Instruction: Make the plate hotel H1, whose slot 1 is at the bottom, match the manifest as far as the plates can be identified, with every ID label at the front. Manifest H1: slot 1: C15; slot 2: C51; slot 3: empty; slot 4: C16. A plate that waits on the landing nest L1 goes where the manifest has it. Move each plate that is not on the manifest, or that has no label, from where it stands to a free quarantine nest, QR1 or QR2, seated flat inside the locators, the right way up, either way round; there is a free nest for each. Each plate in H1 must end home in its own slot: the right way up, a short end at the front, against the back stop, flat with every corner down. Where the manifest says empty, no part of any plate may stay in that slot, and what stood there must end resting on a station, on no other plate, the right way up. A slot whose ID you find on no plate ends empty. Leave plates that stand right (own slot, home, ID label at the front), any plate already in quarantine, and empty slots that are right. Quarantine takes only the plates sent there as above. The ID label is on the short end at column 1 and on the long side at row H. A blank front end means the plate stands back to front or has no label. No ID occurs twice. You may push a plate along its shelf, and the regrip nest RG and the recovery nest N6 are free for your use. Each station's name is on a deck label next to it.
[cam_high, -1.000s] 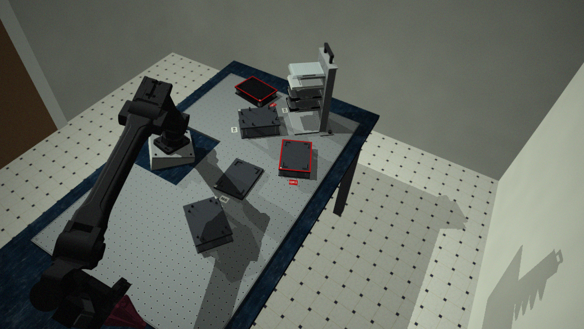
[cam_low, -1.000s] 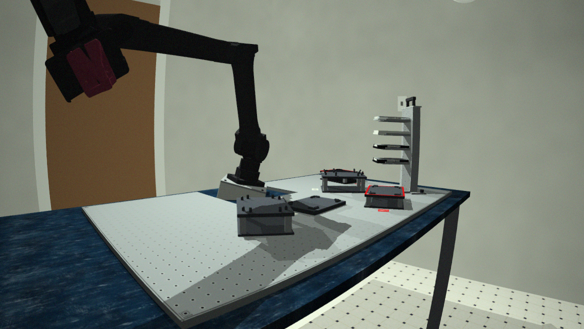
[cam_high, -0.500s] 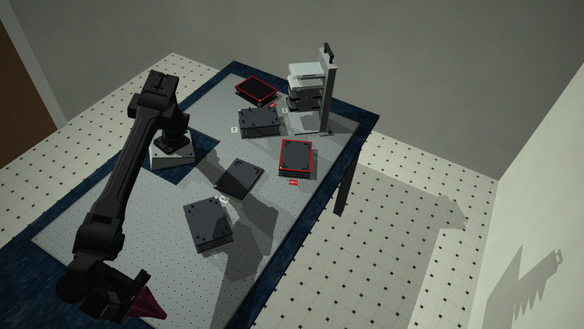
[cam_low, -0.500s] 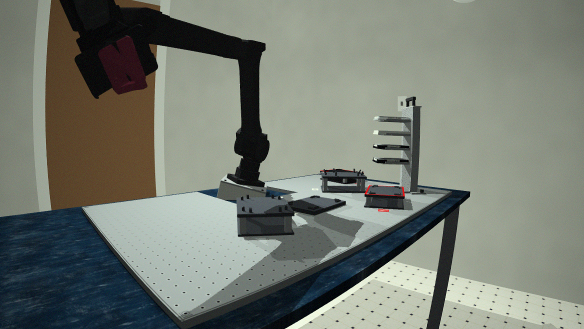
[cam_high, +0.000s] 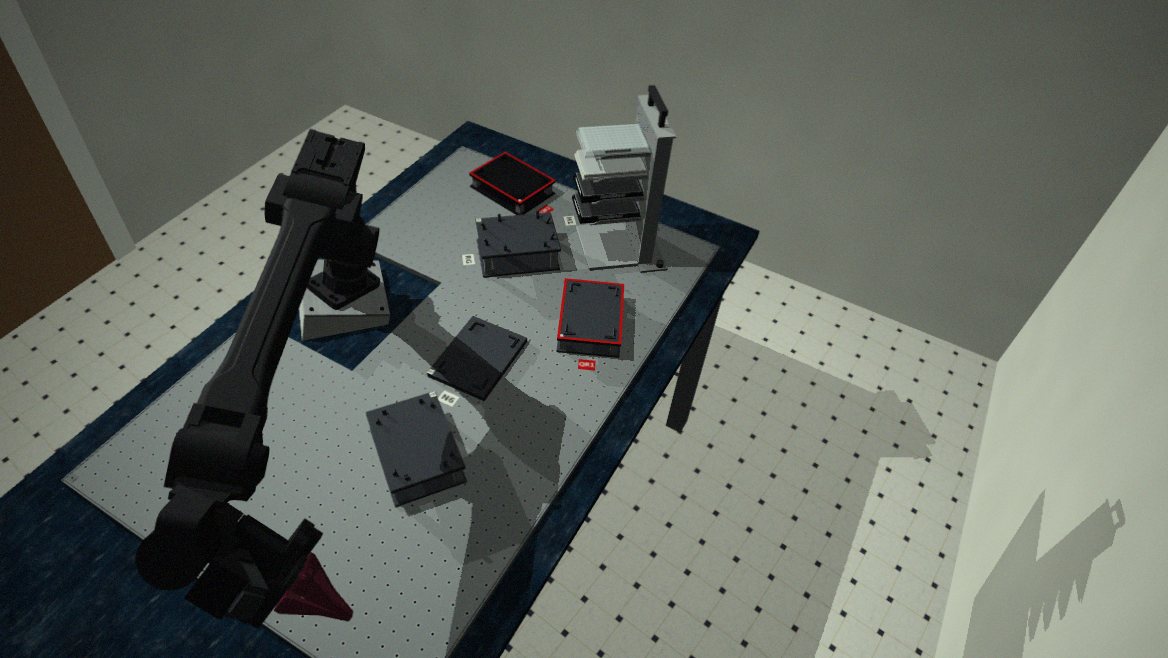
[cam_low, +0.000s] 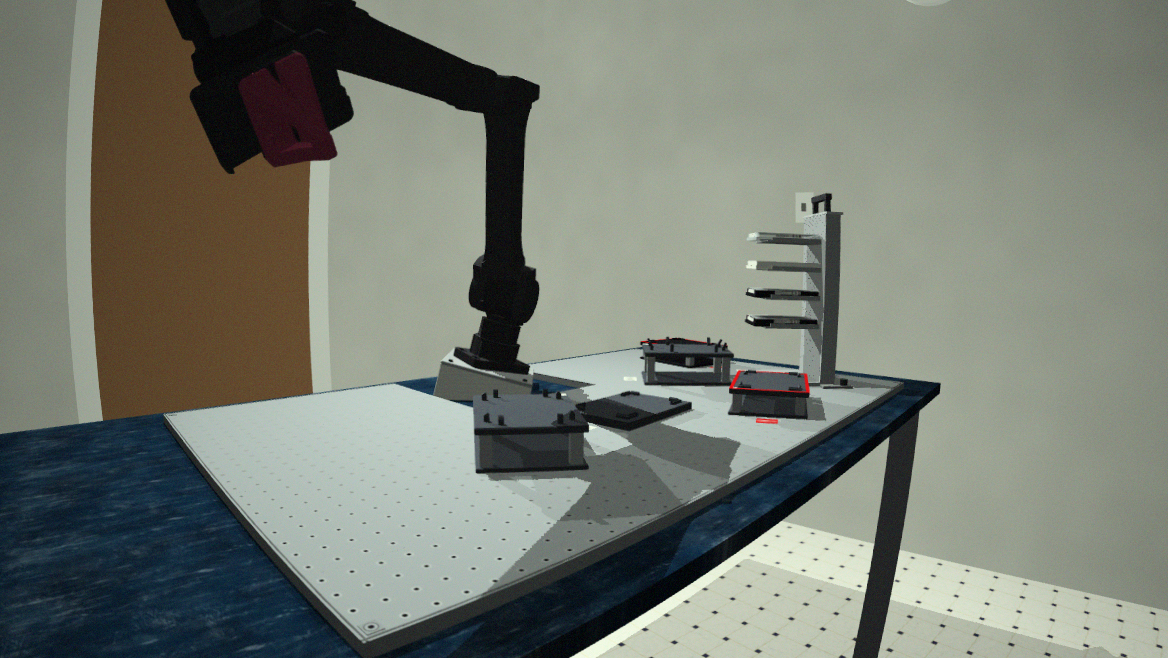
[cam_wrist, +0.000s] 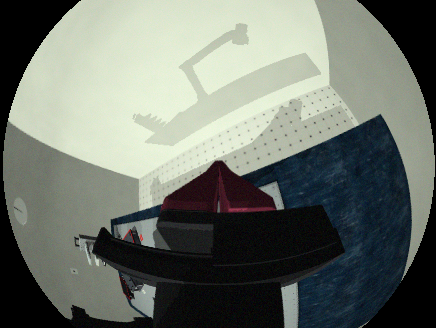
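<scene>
The plate hotel H1 (cam_high: 622, 175) stands at the far end of the deck, and it also shows in the exterior view (cam_low: 796, 286). Its top two shelves hold light plates (cam_high: 611, 140) (cam_high: 614, 165). Its lower two shelves hold dark plates (cam_high: 608, 186) (cam_high: 606, 209). No ID label is readable from here. My gripper (cam_high: 314, 600) (cam_low: 286, 114) is far from the hotel, high above the near left corner of the deck. Its maroon fingers (cam_wrist: 219, 195) are shut together on nothing.
Two red-framed quarantine nests stand on the deck, one beside the hotel (cam_high: 511, 178) and QR1 (cam_high: 590, 314) in front of it. A raised dark nest (cam_high: 518, 241) stands between them. A low dark nest (cam_high: 478, 356) and a raised nest by the N6 label (cam_high: 415, 445) lie mid-deck. The arm base (cam_high: 343, 294) is at the left.
</scene>
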